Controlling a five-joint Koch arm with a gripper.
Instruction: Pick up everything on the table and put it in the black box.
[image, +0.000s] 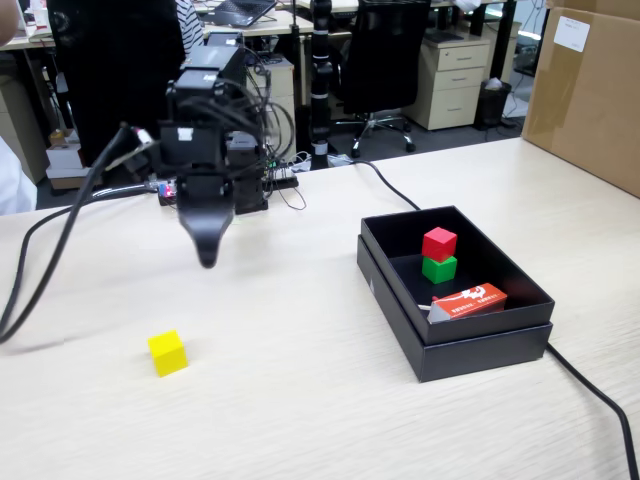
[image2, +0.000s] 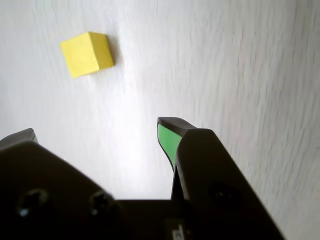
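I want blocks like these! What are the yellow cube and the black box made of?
Yellow cube: probably painted wood or plastic; its faces look smooth, matte and evenly coloured, with crisp edges. I can't tell which. Black box: looks like matte cardboard, with thin, straight walls, a stepped rim and no shine.

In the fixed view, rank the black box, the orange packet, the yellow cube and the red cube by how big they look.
1. Black box
2. Orange packet
3. Yellow cube and red cube: they look about alike, so unranked; the yellow one looks nearer the camera.
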